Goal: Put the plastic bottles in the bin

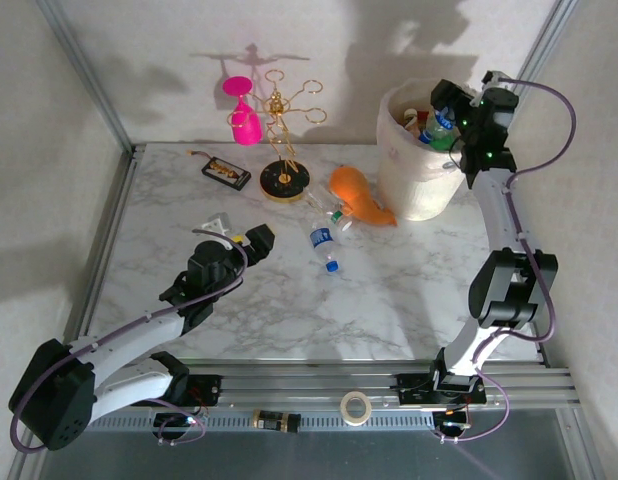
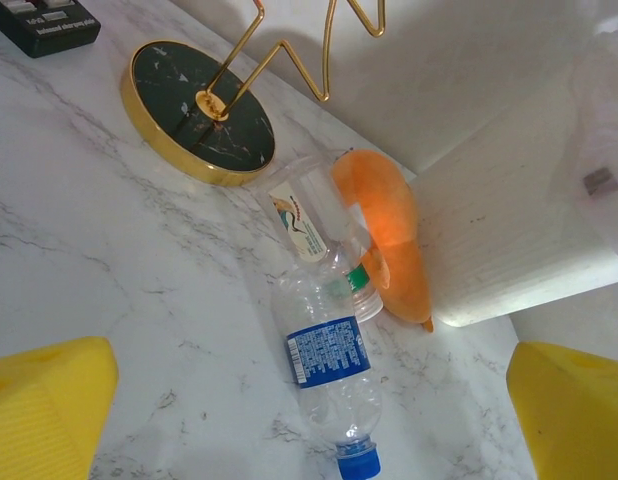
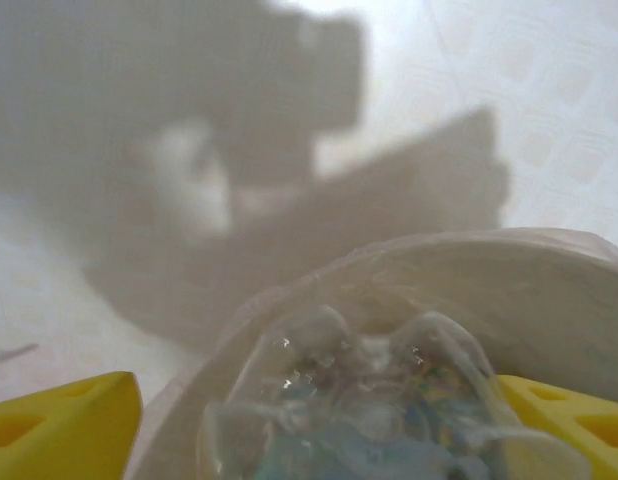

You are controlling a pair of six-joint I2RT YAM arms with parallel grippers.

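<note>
The cream-white bin (image 1: 414, 185) stands at the back right with several plastic bottles inside. My right gripper (image 1: 444, 112) hangs over its rim, open. In the right wrist view the base of a clear bottle (image 3: 369, 400) sits between the wide-apart yellow fingers (image 3: 64, 425), above the bin's wall (image 3: 549, 270). A clear bottle with a blue label and cap (image 1: 324, 245) (image 2: 329, 360) lies on the marble. A second clear bottle (image 1: 334, 212) (image 2: 309, 220) lies beside it, against the orange toy. My left gripper (image 1: 257, 240) (image 2: 311, 400) is open, just left of the blue-labelled bottle.
An orange gourd-shaped toy (image 1: 357, 192) lies against the bin's foot. The gold wire rack (image 1: 285, 180) with a pink glass (image 1: 244, 120) stands at the back centre. A flat black device (image 1: 226, 173) lies to its left. A tape roll (image 1: 356, 407) rests on the front rail.
</note>
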